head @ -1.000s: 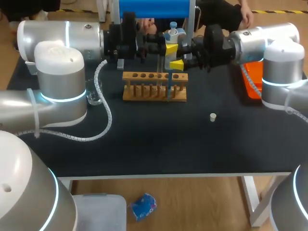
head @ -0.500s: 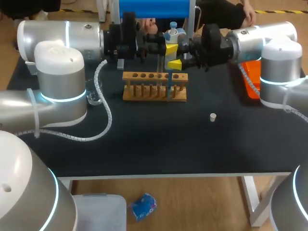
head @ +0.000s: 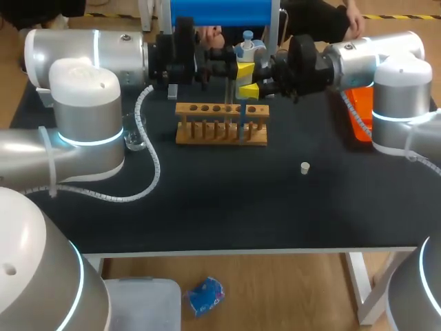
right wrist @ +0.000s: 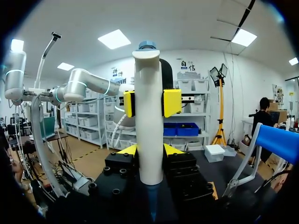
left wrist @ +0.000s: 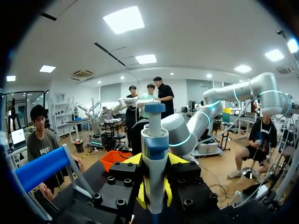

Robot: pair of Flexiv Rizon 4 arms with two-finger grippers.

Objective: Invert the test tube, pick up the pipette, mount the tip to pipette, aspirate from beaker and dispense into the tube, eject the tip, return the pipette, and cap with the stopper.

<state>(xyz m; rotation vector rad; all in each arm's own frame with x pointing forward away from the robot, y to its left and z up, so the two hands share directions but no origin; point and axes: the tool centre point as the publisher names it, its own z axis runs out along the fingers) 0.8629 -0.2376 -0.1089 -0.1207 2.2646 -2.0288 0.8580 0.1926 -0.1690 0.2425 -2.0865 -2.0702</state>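
The white pipette with its blue top stands upright above the wooden tube rack, held between both arms. My left gripper is shut on it from the left; in the left wrist view its yellow tips press the white body. My right gripper comes in from the right. In the right wrist view its yellow tips touch the pipette on both sides, below the left gripper's fingertips. A thin blue piece hangs down in front of the rack. A white stopper lies on the mat.
A glass beaker stands left of the rack beside my left arm's cable. An orange tray sits at the right edge under my right arm. The blue-topped pipette stand rises behind the rack.
My right gripper's fingers have closed in on the pipette and the right arm has shifted slightly left. The left arm and pipette stay put.
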